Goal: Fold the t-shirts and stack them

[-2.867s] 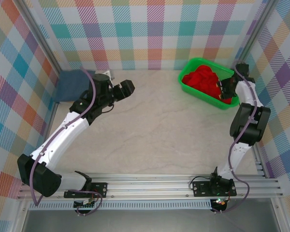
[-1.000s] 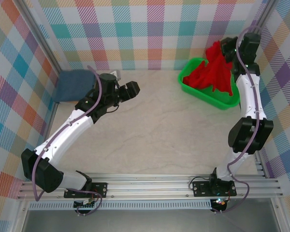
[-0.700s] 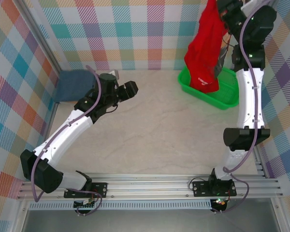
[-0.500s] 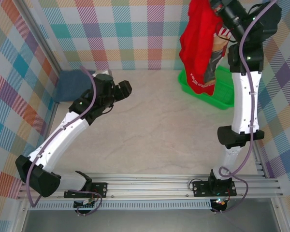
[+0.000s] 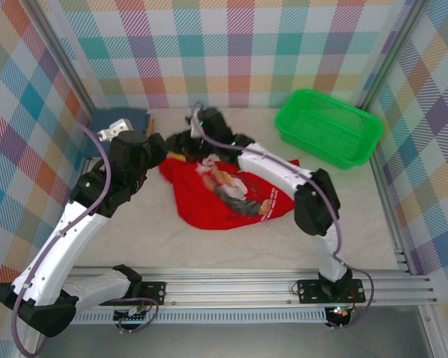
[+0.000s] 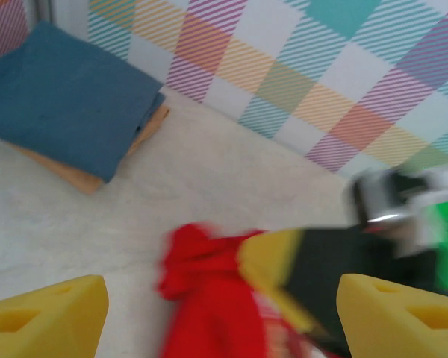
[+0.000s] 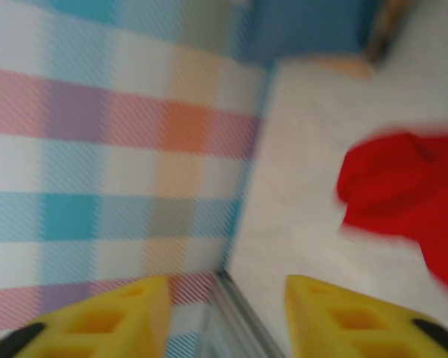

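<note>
The red t-shirt (image 5: 224, 198) has left the green basket (image 5: 328, 123) and now lies crumpled on the table (image 5: 209, 250). Your right gripper (image 7: 225, 306) has let go, jaws parted; your left gripper (image 6: 222, 313) gapes empty. Folding is still pending.

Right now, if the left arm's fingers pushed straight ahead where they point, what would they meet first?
Probably the red t-shirt, bunched on the table ahead of the open left fingers. The right fingers, blurred, sit close on its right, so depth is hard to judge.
</note>
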